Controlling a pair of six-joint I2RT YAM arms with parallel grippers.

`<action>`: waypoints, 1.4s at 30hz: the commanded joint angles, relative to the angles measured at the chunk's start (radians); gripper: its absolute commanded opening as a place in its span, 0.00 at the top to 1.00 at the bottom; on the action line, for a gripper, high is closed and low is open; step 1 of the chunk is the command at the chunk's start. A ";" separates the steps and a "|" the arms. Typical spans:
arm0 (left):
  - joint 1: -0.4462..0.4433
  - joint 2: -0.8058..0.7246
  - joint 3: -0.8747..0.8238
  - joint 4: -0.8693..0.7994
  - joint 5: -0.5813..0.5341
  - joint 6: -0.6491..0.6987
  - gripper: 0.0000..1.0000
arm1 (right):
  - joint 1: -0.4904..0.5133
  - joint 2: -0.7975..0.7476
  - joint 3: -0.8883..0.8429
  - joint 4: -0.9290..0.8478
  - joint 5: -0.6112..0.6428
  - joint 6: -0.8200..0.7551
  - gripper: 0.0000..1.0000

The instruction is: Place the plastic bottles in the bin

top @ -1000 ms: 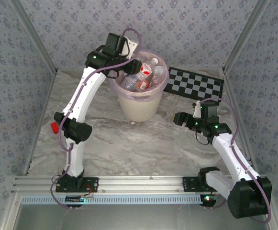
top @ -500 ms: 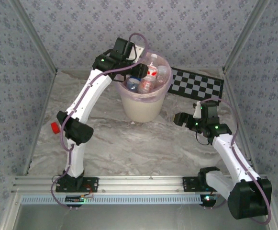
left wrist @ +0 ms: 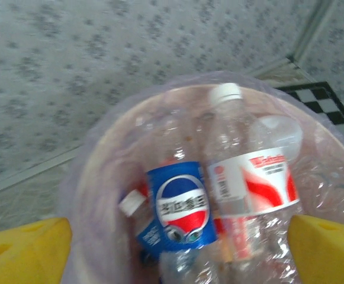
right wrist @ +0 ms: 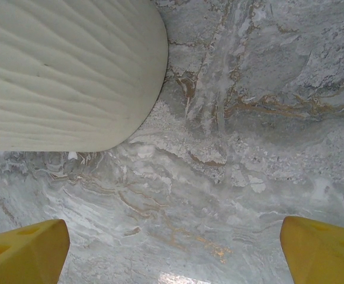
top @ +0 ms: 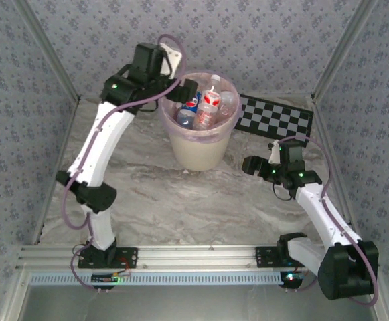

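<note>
Glossy clear plastic bottles [left wrist: 246, 183]; matt ribbed bin [top: 195, 150]

My top camera sits high behind both arm bases, looking down over the table [top: 154, 200]. The left wrist view hangs close above the bin [left wrist: 95, 177], just beyond its fingers [left wrist: 23, 248]. The right wrist view faces down near the table; all three share the bin.

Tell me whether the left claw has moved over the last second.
Yes. The left claw has risen a little, staying above the left rim of the bin, and it now stands open.
</note>
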 commanded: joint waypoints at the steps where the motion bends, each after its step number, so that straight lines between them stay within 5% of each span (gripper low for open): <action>1: 0.064 -0.135 -0.159 -0.019 -0.150 -0.029 0.00 | -0.007 0.018 0.051 0.004 -0.019 -0.027 0.06; 9: 0.409 -0.540 -0.856 0.155 -0.105 -0.194 0.00 | -0.011 0.102 0.078 0.024 -0.052 -0.058 0.06; 16: 0.708 -0.610 -1.218 0.243 -0.036 -0.275 0.00 | -0.004 0.123 0.064 0.071 -0.049 -0.023 0.06; 28: 0.702 -0.615 -1.527 0.286 -0.217 -0.453 0.00 | -0.033 0.164 0.044 0.090 -0.063 -0.046 0.06; 34: 0.698 -0.557 -1.597 0.359 -0.134 -0.481 0.00 | -0.036 0.250 0.117 0.086 -0.103 -0.069 0.06; 42: 0.673 -0.496 -1.628 0.369 -0.144 -0.472 0.24 | -0.037 0.239 0.126 0.077 -0.089 -0.062 0.06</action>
